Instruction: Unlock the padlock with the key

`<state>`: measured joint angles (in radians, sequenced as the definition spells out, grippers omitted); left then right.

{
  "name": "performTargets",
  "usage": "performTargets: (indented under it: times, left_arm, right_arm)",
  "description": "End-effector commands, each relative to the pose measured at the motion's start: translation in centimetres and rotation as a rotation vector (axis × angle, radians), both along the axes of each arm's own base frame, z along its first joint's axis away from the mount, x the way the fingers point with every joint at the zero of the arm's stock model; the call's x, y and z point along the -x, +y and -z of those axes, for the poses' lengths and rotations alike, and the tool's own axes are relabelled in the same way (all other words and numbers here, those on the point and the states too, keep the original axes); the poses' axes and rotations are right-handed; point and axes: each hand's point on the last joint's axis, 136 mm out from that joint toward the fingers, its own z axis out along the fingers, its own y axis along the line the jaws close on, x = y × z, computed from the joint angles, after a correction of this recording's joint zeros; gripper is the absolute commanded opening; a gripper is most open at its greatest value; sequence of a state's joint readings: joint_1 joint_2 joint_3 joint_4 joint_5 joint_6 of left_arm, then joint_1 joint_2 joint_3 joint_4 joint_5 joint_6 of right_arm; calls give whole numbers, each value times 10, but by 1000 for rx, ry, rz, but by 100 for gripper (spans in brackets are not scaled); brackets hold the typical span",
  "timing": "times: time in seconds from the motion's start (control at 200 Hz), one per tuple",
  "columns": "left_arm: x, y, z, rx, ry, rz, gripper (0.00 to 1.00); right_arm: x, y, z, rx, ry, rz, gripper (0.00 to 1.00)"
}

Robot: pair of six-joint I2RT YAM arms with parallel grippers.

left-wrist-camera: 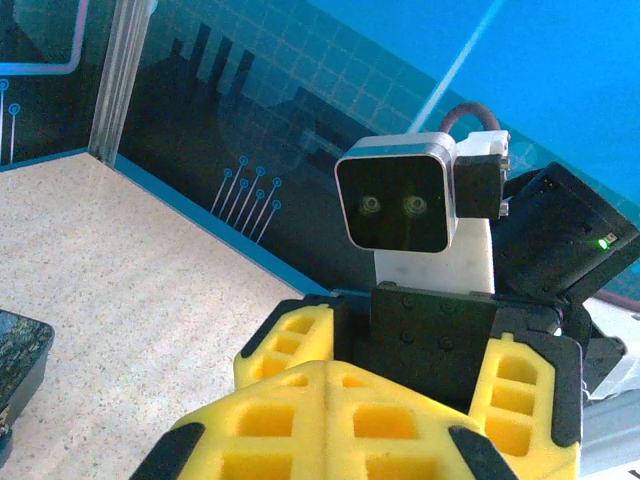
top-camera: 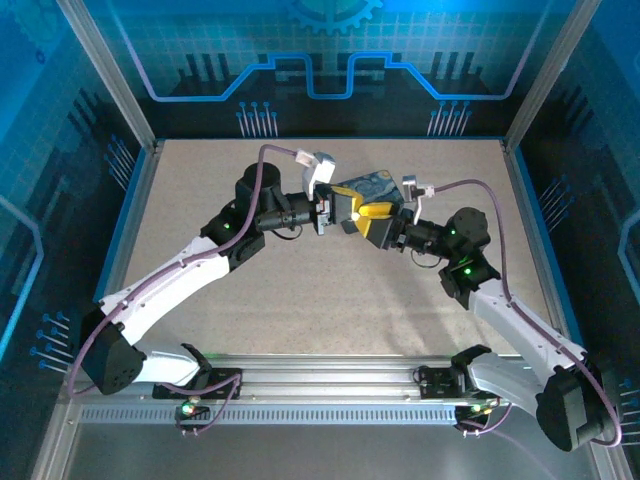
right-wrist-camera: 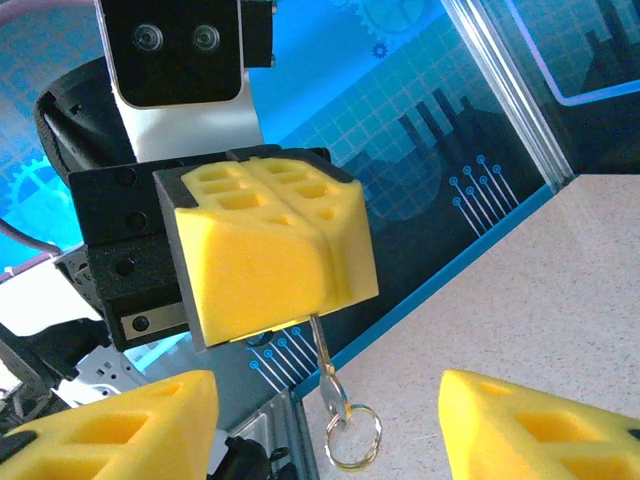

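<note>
top external view: the two arms meet over the far middle of the worktop (top-camera: 300, 300), partly hiding a blue painted tin (top-camera: 368, 187) that lies some way in from the far edge. the left claw (top-camera: 350, 218) and the right claw (top-camera: 380, 228) point at each other almost tip to tip; their fingers' state is too small to read here. left wrist view: the left claw (left-wrist-camera: 330, 425) has its yellow fingers pressed together, and the right claw (left-wrist-camera: 400, 365) faces it head-on, fingers spread to either side of the left's tips. a dark corner of the tin (left-wrist-camera: 20, 345) sits at the left edge. right wrist view: the left claw (right-wrist-camera: 305, 305) is clamped on the key (right-wrist-camera: 322, 365), which hangs below its closed tips with its long axis near upright, slightly tilted, and the key ring (right-wrist-camera: 352, 435) at the lower end. the right claw (right-wrist-camera: 325, 410) stands apart and holds nothing. the key lies straight ahead of it, in line with the gap between its fingers and near them. judging by this, the right arm is the one placed to act on the dangling end, and must close across the shaft, not along it.
</note>
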<state>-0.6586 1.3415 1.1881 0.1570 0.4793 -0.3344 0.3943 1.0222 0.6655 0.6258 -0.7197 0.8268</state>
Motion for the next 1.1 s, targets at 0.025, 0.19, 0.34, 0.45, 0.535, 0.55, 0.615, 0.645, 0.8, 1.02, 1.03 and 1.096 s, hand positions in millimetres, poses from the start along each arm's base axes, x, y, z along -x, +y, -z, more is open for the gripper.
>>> performTargets:
  times: [0.025, 0.19, 0.34, 0.45, 0.535, 0.55, 0.615, 0.645, 0.8, 1.02, 1.03, 1.096]
  left_arm:
    - [9, 1, -24, 46, -55, 27, 0]
    - [7, 2, -22, 43, -53, 18, 0]
    - [7, 2, -22, 40, -56, 14, 0]
    - [7, 3, -22, 40, -59, 13, 0]
    - [6, 3, -22, 38, -59, 8, 0]
    - [6, 3, -22, 38, -58, 8, 0]
    - [6, 4, -22, 37, -60, 7, 0]
    - [6, 4, -22, 38, -61, 7, 0]
    - [6, 4, -20, 34, -57, 8, 0]
    - [3, 6, -17, 29, -56, -5, 0]
    - [3, 6, -16, 28, -55, -5, 0]
    - [1, 8, -15, 26, -51, -15, 10]
  right_arm:
    - [6, 6, -12, -9, -46, -30, 56]
    - [5, 6, -9, -4, -39, -27, 46]
    - [4, 6, -8, 1, -38, -23, 39]
    - [4, 6, -7, 4, -34, -24, 32]
    - [4, 6, -7, 7, -33, -24, 26]
    - [4, 6, -7, 7, -33, -24, 25]
    - [3, 6, -7, 7, -31, -20, 22]
    - [3, 6, -7, 7, -31, -18, 21]
    - [2, 5, -9, 4, -32, -13, 12]
    - [2, 3, -8, 11, -29, 4, 2]
    - [2, 3, -9, 11, -30, 5, 1]
    - [1, 2, -6, 20, -28, 17, 0]
